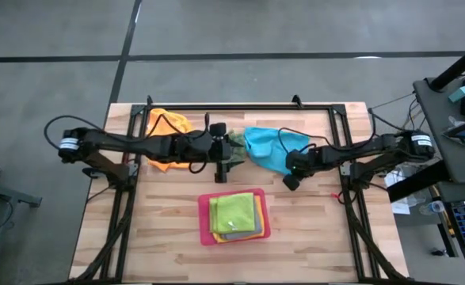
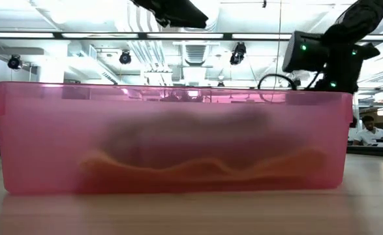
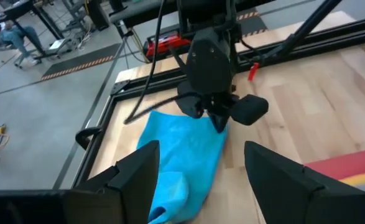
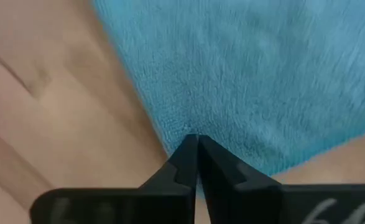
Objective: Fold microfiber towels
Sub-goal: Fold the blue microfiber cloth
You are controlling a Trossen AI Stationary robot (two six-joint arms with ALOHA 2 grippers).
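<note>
A light blue towel (image 1: pixel 265 149) lies rumpled on the middle of the wooden table. My right gripper (image 4: pixel 195 142) is shut on its near right corner, as the left wrist view (image 3: pixel 221 122) also shows. My left gripper (image 3: pixel 201 180) hovers open high above the table, just beside the towel's left end (image 3: pixel 170 190), touching nothing. An orange towel (image 1: pixel 167 133) lies crumpled at the far left, partly under my left arm. Folded towels, a lime green one (image 1: pixel 237 212) on top, are stacked in the pink tray (image 1: pixel 205 218). My right gripper pinches the light blue towel's edge (image 4: pixel 183 124) between its two fingertips, at the towel's near right corner. The fingers come from above, slanting down from the table's right. One layer or several, I cannot tell. The towel lies slack on the table.
The pink tray (image 2: pixel 21 130) stands near the table's front and fills the low view, hiding the towels behind it. A black frame (image 1: pixel 240 107) runs around the table's edges. Bare wood shows left and right of the tray.
</note>
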